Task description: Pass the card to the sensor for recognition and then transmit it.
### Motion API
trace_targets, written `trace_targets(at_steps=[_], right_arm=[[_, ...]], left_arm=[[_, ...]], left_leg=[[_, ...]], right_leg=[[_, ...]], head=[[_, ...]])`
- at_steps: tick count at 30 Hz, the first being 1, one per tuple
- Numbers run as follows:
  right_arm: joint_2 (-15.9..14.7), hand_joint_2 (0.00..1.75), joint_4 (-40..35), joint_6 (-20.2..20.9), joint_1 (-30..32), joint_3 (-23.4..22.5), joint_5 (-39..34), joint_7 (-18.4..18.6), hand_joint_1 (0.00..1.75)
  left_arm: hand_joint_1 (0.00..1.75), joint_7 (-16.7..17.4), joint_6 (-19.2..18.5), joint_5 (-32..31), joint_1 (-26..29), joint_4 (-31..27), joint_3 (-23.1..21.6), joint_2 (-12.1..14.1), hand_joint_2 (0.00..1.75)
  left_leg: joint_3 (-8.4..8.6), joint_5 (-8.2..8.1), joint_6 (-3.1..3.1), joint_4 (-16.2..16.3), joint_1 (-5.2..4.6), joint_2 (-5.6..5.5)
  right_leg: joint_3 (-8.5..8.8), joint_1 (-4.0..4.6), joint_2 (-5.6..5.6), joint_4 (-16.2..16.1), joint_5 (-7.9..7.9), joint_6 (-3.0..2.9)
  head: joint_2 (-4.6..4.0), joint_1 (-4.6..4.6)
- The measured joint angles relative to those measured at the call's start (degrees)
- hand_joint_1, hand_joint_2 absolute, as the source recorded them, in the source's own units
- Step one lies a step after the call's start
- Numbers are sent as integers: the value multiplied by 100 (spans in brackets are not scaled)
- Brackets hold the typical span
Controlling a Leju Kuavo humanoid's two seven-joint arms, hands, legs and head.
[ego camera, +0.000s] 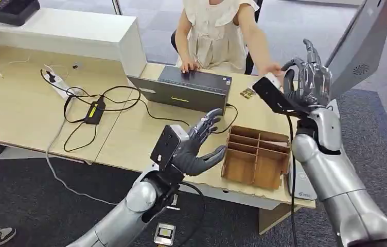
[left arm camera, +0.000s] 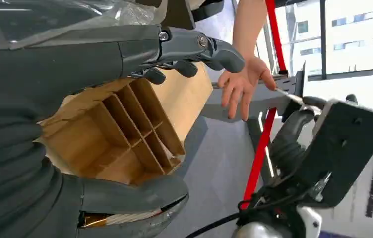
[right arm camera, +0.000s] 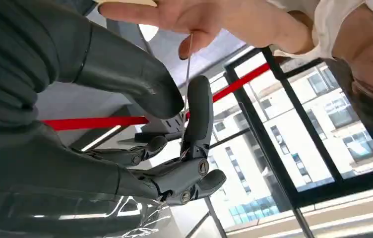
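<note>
Raised at far right, the right hand (ego camera: 309,82) pinches the card (right arm camera: 188,64), seen edge-on in its wrist view, where a person's hand (right arm camera: 194,20) grips the other end. The left hand (ego camera: 194,149) hovers spread and empty beside the wooden divider box (ego camera: 256,154) on the counter (ego camera: 129,139).

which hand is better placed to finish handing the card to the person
Right. The right robot hand already pinches the card, and the person's hand is on its other end. The left robot hand hovers open.

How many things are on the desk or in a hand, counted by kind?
Laptop: 1
Wooden divider box: 1
Power adapter: 1
Card, pinched by right hand and the person's hand: 1
Power strip: 1
Small gold-patterned item: 1
White device beside the box: 1
Total: at least 7
</note>
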Motion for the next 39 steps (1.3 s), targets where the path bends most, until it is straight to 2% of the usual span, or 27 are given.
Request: trace_targets(at_steps=[3, 9, 16, 24, 25, 26, 35, 39], right_arm=[[136, 175, 393, 190, -350, 20, -90, 142, 175], [411, 175, 1024, 303, -705, 55, -288, 352, 175], [592, 175, 1505, 461, -779, 92, -367, 533, 175], [656, 175, 1829, 494, -807, 111, -367, 594, 175], [660, 175, 1864, 496, -815, 116, -367, 594, 117], [664, 175, 1892, 502, -824, 116, -367, 599, 3], [682, 175, 2072, 277, -853, 144, -411, 629, 0], [688, 175, 2126, -123, -928, 135, -807, 345, 0]], left_arm=[[0, -2, -31, 18, -18, 46, -44, -17, 175], [0, 22, 41, 44, -80, 98, -72, -20, 175], [0, 225, 175, 83, -82, 100, -83, 28, 175], [0, 155, 186, 59, -76, 103, -81, 46, 175], [0, 151, 179, 59, -76, 103, -81, 46, 175], [0, 151, 168, 59, -76, 103, -81, 46, 175], [0, 136, 116, -31, -75, 105, -83, 46, 175], [0, 136, 168, -48, -72, 105, -83, 46, 175]], left_leg=[[-1, 0, 0, 0, 0, 0], [-2, 0, 0, 0, 1, -1], [-1, 0, 0, 0, 0, -1], [-2, 0, 0, 0, 0, -2], [-2, 0, 0, 0, 0, -2], [-2, 0, 0, 0, 0, -2], [-1, 0, 0, 0, 0, -2], [-1, 0, 0, 0, 0, -1]], right_leg=[[-1, 0, 0, 0, 0, 0], [-2, 1, 0, 0, -1, 0], [-1, 1, -1, 0, 0, 0], [-2, 1, -1, 0, 0, 0], [-1, 1, -1, 0, -1, 0], [-2, 1, -1, 0, -1, 0], [-2, 1, -1, 0, 0, 0], [-2, 1, -1, 0, 0, 0]], head=[[0, -2], [0, -2], [0, 0], [0, 0], [0, 0], [0, 0], [0, 0], [0, 0]])
